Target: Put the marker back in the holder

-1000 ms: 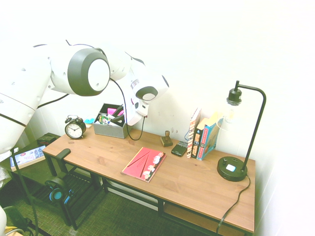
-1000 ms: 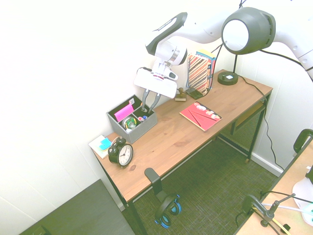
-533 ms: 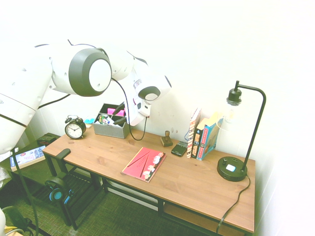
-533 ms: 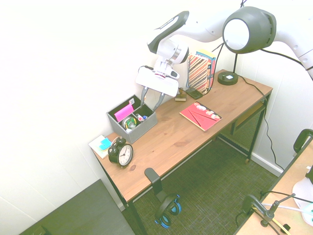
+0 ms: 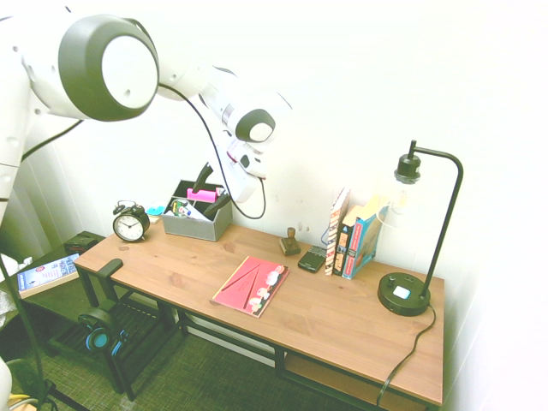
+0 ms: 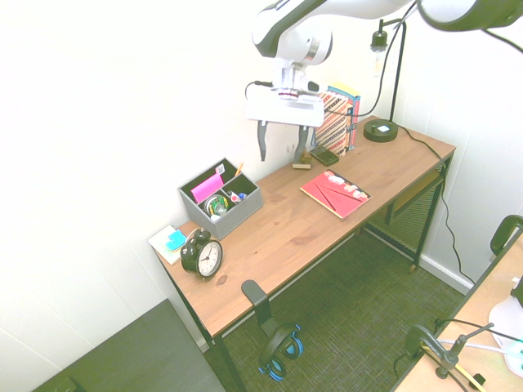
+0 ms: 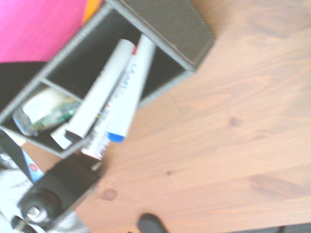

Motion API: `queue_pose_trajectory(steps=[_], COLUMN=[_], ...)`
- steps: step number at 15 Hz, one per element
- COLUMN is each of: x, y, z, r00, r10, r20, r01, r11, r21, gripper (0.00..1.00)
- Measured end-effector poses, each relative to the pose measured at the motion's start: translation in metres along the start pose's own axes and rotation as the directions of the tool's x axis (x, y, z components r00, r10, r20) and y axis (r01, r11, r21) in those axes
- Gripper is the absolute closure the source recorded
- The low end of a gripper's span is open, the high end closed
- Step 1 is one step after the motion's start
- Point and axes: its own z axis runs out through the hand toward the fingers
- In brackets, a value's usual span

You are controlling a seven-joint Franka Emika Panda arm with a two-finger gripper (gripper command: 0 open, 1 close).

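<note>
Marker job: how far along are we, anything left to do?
Looks done: three white markers lie in a compartment of the grey holder; which one was just placed I cannot tell. In hand: nothing; the gripper is open above the desk, beside the holder. Left: apparently only pulling the arm away.

Marker [image 7: 99, 94]: slim white barrel, lying slantwise inside the holder's front compartment among other pens, one end sticking out past the compartment's rim; free of any grip.
Holder [image 6: 219, 196]: low grey rectangular box with compartments, upright on the counter [image 6: 310, 220] at its far left end in the first exterior view; a pink pad stands in its rear compartment, small colourful stationery in front.
</note>
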Motion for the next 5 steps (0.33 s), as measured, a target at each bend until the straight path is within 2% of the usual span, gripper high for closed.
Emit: queue_pose_trajectory(steps=[3,5], x=[-0.027,-0.055], y=[0.052,0.079], z=[-0.030,-0.039], r00=[0.985,0.958], r10=[-0.115,-0.193], r20=[-0.131,-0.212], r01=[0.108,0.177], r11=[0.992,0.980], r21=[-0.062,-0.094], gripper=[0.00,0.00])
